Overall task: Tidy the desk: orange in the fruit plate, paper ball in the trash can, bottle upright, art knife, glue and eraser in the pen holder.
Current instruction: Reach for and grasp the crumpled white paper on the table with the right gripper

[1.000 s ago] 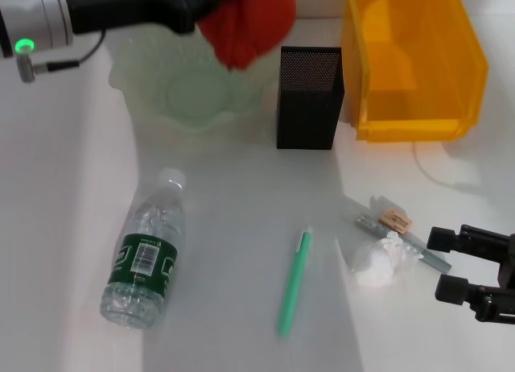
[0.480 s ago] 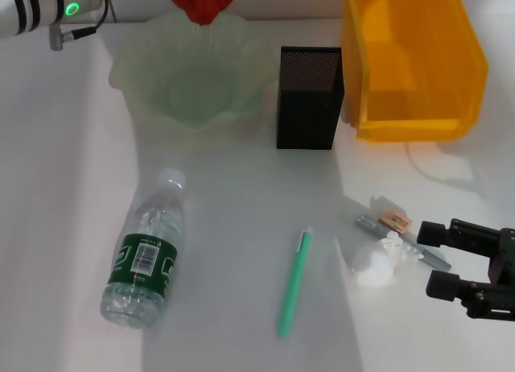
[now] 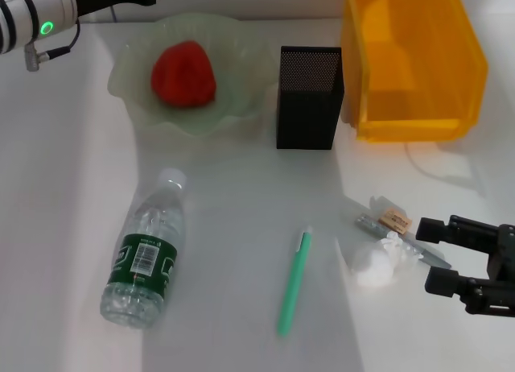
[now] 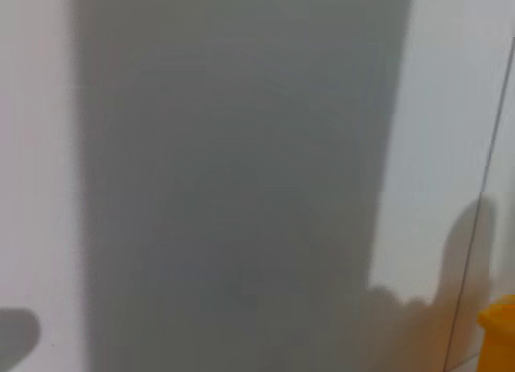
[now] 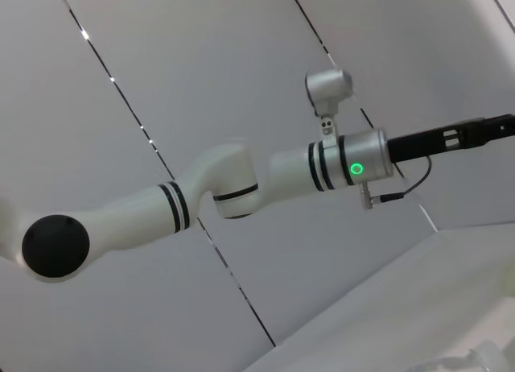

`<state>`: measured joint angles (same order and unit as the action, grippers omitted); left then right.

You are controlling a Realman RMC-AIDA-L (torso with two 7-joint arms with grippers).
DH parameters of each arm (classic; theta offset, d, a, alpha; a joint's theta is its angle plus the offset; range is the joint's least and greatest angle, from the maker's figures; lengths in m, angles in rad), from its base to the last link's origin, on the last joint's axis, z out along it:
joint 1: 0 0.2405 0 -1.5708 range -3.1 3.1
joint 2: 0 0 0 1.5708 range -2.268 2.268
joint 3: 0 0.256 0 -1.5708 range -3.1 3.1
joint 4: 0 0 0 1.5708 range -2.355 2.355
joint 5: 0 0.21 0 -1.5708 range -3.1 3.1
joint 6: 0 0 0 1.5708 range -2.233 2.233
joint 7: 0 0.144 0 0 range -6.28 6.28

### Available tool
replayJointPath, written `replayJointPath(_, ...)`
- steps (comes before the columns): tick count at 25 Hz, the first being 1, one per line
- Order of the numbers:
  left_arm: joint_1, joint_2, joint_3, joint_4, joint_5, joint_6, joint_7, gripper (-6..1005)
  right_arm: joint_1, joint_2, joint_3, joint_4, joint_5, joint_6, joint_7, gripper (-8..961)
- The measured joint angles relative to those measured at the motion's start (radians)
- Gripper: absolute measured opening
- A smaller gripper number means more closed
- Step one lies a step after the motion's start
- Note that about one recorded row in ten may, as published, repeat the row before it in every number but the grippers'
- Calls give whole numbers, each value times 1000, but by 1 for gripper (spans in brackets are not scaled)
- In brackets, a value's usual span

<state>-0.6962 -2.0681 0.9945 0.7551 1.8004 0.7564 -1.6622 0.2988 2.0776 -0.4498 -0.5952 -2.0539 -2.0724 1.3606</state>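
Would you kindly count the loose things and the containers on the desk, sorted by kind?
Containers: 3 - fruit plate, pen holder, trash can
Fruit: 1 - orange, lying in the fruit plate
Bottles: 1 - bottle, lying on its side
Paper: 1 - paper ball
Stationery: 3 - green pen, eraser, grey art knife
Total: 9

This looks like a robot lab or test room set up as a mock office desk. A plain white table carries a staged mix of things: a black mesh pen holder, a yellow-orange trash can, a green pen and a water bottle. The right wrist view shows bare grey wall panels with thin seams behind a white robot arm with a green status light, and no domestic furnishings.
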Motion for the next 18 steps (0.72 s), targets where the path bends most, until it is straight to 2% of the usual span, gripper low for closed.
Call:
replayJointPath(1, 18, 0, -1, 22, -17, 32, 0, 437, 1, 0, 2, 0, 0, 0, 0, 784)
replayJointPath(2, 61, 1, -2, 69, -62, 111, 1, 478, 1, 1, 4, 0, 0, 0, 0, 784)
replayJointPath(5, 135, 10, -3, 147, -152, 295, 11, 601, 1, 1, 20, 0, 0, -1, 0, 783)
replayJointPath(7, 184, 28, -6, 195, -189, 461, 14, 639, 1, -1, 54, 0, 0, -1, 0, 783)
replayJointPath(9, 222, 62, -8, 226, -200, 636, 2, 676, 1, -6, 108, -3, 1, -2, 11, 782)
replayJointPath(10, 222, 62, -8, 226, -200, 636, 2, 695, 4, -14, 154, -15, 3, -3, 45, 782)
replayJointPath(11, 222, 62, -8, 226, -200, 636, 2, 714, 4, -14, 154, -15, 3, -3, 45, 782)
replayJointPath(12, 237, 116, -11, 227, -180, 852, -29, 733, 12, -27, 195, -54, 14, -13, 109, 781)
replayJointPath(13, 237, 116, -11, 227, -180, 852, -29, 752, 12, -27, 195, -54, 14, -13, 109, 781)
replayJointPath(14, 241, 128, -17, 226, -167, 923, -33, 771, 18, -31, 209, -97, 31, -23, 158, 781)
replayJointPath(15, 246, 133, -27, 229, -149, 988, -35, 789, 29, -35, 218, -200, 74, -41, 259, 781)
replayJointPath(16, 246, 133, -27, 229, -149, 988, -35, 808, 29, -35, 218, -200, 74, -41, 259, 780)
replayJointPath(17, 246, 133, -27, 229, -149, 988, -35, 827, 38, -35, 216, -272, 96, -55, 323, 780)
replayJointPath(18, 259, 132, -52, 242, -108, 1073, -36, 846, 49, -35, 211, -343, 113, -67, 384, 780)
